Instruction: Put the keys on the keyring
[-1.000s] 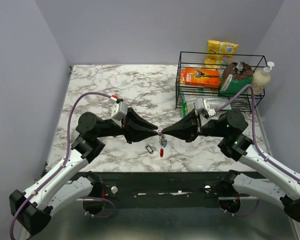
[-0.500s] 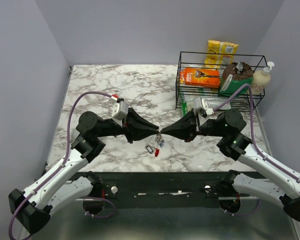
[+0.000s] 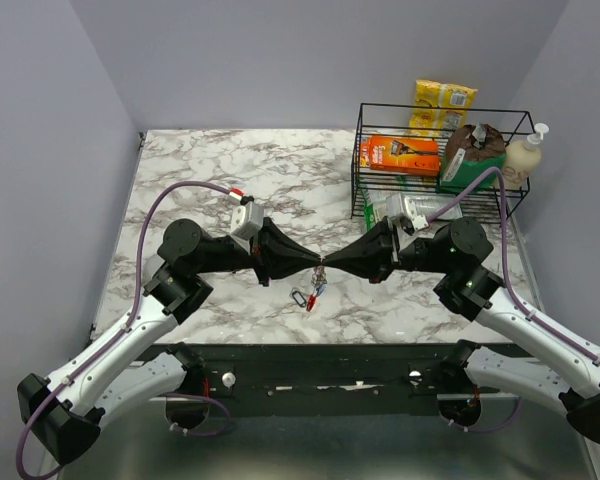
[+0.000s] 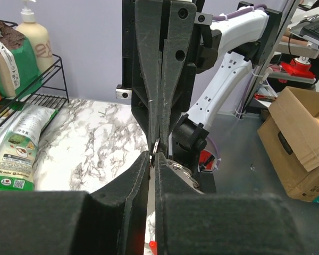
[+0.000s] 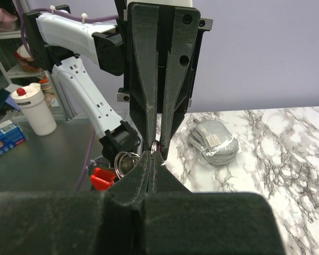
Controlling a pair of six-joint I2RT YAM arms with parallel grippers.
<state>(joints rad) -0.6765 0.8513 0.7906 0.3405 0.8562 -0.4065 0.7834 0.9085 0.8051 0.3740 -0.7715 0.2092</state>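
Observation:
My two grippers meet tip to tip above the table's front middle. The right gripper (image 3: pixel 326 265) (image 5: pixel 154 155) is shut on a thin silver split ring (image 5: pixel 158 144) (image 4: pixel 156 145). From the other side the left gripper (image 3: pixel 314 263) (image 4: pixel 153 155) pinches the same ring, its jaws only a sliver apart. Under the tips hangs the bunch. It holds small silvery keys (image 3: pixel 318 286) and the red keyring (image 3: pixel 309 301) (image 5: pixel 102 178). More silver loops (image 5: pixel 125 159) (image 4: pixel 182 171) hang beside the right fingers.
A black wire basket (image 3: pixel 360 170) stands at the back right of the marble table (image 3: pixel 220 170), holding an orange box (image 3: pixel 400 155) and bags. A soap bottle (image 3: pixel 525 155) stands beside it. A grey pouch (image 5: pixel 212 139) lies near the left arm.
The left jaws have narrowed onto the ring. The hanging bunch has swung a little to the left. The right gripper stays shut in place.

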